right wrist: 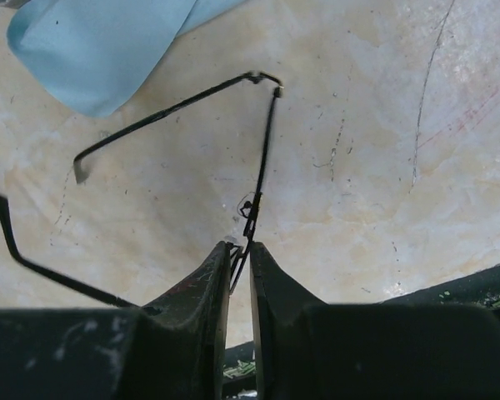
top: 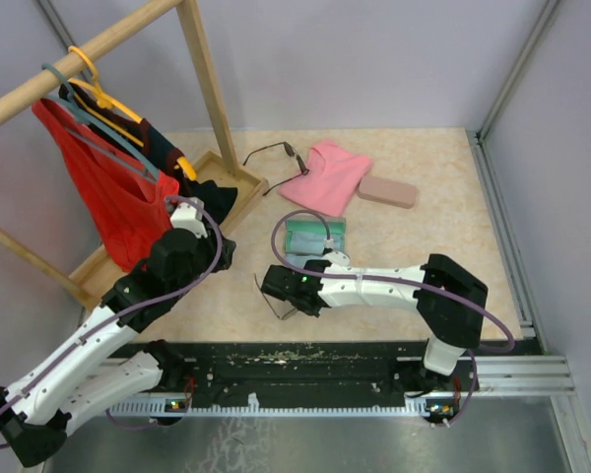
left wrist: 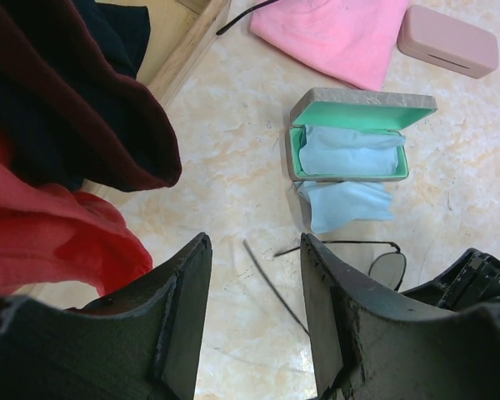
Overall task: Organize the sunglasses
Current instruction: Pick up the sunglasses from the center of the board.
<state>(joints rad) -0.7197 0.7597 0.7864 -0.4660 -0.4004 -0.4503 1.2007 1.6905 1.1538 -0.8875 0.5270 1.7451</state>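
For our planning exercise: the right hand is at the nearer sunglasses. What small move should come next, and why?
Probably a slight lift: the right hand pinches the sunglasses at the frame, they lie on the table, and the open grey case stands nearby.

Wire-framed sunglasses: 2 pairs, a far pair (top: 286, 151) and a near pair (left wrist: 388, 268).
Spectacle cases: 2, one grey case (left wrist: 362, 98) standing open, one pink case (left wrist: 447, 40) closed.
Light-blue cloths: 2, an inner cloth (left wrist: 350, 150) in the grey case, an outer cloth (left wrist: 346, 204) just beside it.
Pink garment (top: 327, 175), lying flat: 1.
Hangers on the wooden rail (top: 79, 49): 2, a yellow hanger (top: 83, 59) and a grey-blue hanger (top: 53, 75).
Hanging red garment (top: 108, 197): 1.
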